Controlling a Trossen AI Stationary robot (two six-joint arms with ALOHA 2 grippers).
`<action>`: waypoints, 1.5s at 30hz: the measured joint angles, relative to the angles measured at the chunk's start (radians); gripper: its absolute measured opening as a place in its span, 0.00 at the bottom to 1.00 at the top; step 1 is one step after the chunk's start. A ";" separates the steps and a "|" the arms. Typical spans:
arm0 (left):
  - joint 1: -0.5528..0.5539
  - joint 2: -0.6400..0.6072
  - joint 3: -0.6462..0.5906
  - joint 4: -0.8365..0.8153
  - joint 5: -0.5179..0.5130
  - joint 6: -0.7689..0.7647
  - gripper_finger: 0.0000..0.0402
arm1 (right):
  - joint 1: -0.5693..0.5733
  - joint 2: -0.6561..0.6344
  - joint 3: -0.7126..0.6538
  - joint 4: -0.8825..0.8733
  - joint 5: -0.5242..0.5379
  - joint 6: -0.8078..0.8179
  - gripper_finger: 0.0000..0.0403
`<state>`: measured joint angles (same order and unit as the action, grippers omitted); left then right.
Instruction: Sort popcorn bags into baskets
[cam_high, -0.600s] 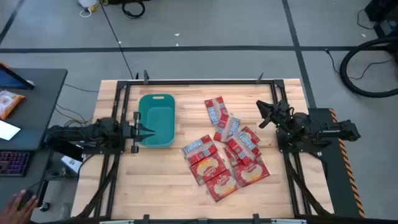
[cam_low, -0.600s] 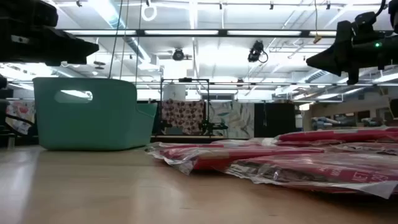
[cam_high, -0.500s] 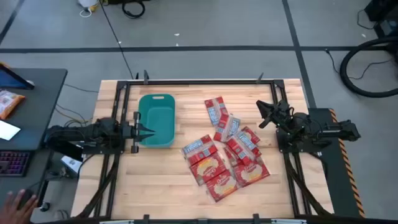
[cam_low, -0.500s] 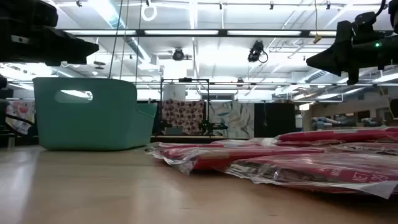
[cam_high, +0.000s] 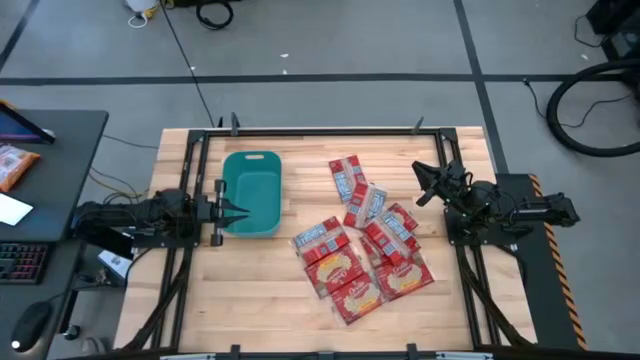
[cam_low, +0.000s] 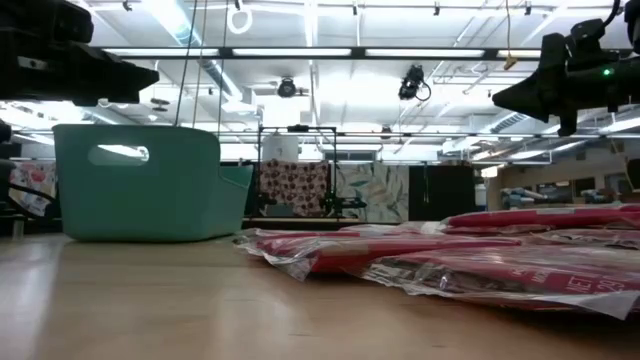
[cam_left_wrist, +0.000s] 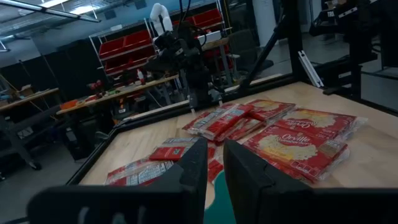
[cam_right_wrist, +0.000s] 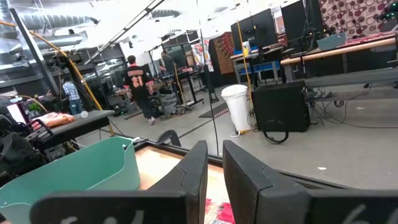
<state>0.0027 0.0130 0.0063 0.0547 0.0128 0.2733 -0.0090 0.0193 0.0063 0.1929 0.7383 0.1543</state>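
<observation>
The teal basket (cam_high: 251, 192) stands on its base on the table's left half, with nothing in it. Several red popcorn bags (cam_high: 360, 240) lie flat and overlapping on the right half; the low view shows the popcorn bags (cam_low: 450, 260) as a low heap. My left gripper (cam_high: 242, 212) is slightly open and hovers level over the basket's near left rim, clear of it in the low view (cam_low: 75, 60). My right gripper (cam_high: 420, 185) is slightly open and hangs above the table, to the right of the bags' far end, pointing toward the basket (cam_right_wrist: 74, 174).
Black frame rails (cam_high: 320, 130) run round the table top. Bare wood (cam_high: 230, 290) lies near of the basket. A dark desk (cam_high: 50, 180) to the left carries an orange snack packet (cam_high: 15, 165) and a keyboard. People (cam_right_wrist: 137, 81) stand far off in the room.
Both arms have kept still. A person's hand that showed at the desk's near corner, left of the table, has drawn out of view.
</observation>
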 joint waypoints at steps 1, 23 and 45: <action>0.000 0.000 0.000 0.000 0.000 0.000 0.15 | 0.000 0.000 0.000 0.000 0.000 0.000 0.14; 0.000 0.000 0.000 0.000 0.000 0.000 0.15 | 0.000 0.000 0.000 0.000 0.000 0.000 0.14; -0.001 0.000 0.000 0.477 0.030 -0.326 0.15 | -0.008 0.000 0.001 0.544 -0.140 -0.179 0.14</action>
<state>0.0021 0.0128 0.0063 0.5313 0.0428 -0.0531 -0.0174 0.0189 0.0069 0.7373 0.5987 -0.0245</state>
